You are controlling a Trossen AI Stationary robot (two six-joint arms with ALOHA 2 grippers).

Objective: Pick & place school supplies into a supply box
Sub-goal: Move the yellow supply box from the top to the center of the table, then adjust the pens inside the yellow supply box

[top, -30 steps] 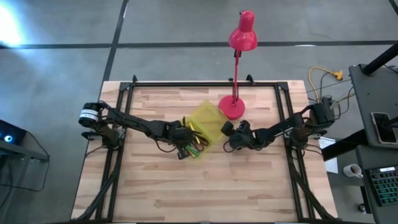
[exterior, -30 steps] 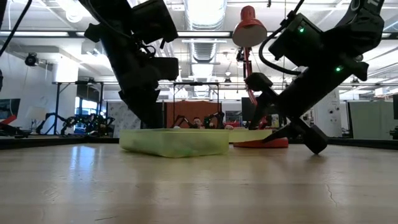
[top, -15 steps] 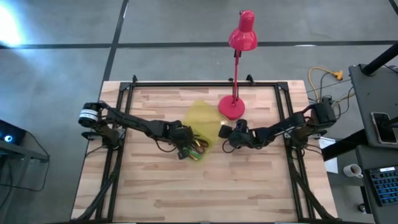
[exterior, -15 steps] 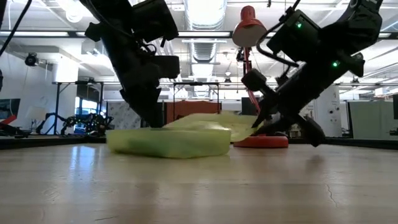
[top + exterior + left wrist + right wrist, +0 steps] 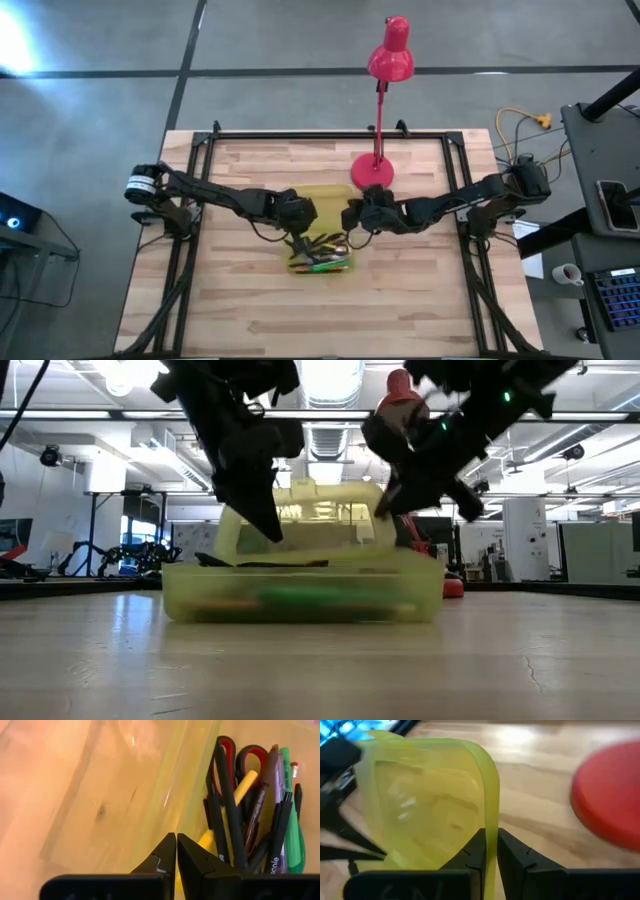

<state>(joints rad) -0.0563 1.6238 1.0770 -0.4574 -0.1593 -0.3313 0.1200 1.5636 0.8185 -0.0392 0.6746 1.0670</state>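
The supply box (image 5: 322, 262) is a translucent yellow-green case lying near the table's middle. Its hinged lid (image 5: 310, 510) stands upright above it. Inside lie the school supplies (image 5: 250, 815): dark pens, a green pen, a yellow pencil and red-handled scissors (image 5: 235, 755). My right gripper (image 5: 351, 216) is shut on the lid from the right. My left gripper (image 5: 300, 226) is shut with nothing between its fingers. It points down over the box's left end, with its fingertips (image 5: 273, 532) a little above the rim. My right gripper pinches the lid's free edge (image 5: 491, 826) between its two fingers (image 5: 475, 851), one finger on each face of the thin wall. It comes slanting down from the table's right. The lid stands upright on its hinge, and the box rests on the table. My left gripper: I cannot tell whether it touches the lid or the box.
A red desk lamp stands just behind the box. Its round base (image 5: 372, 172) is close to my right gripper, and its head (image 5: 390, 60) reaches past the far edge. A black frame (image 5: 200, 150) borders the wooden table. Bare wood lies toward the near edge.
My right gripper has shut on the lid's edge, rolled, and risen toward the left. This swung the lid from lying flat to upright. The box has turned and slid toward the near edge. My left gripper has risen a little and stayed shut.
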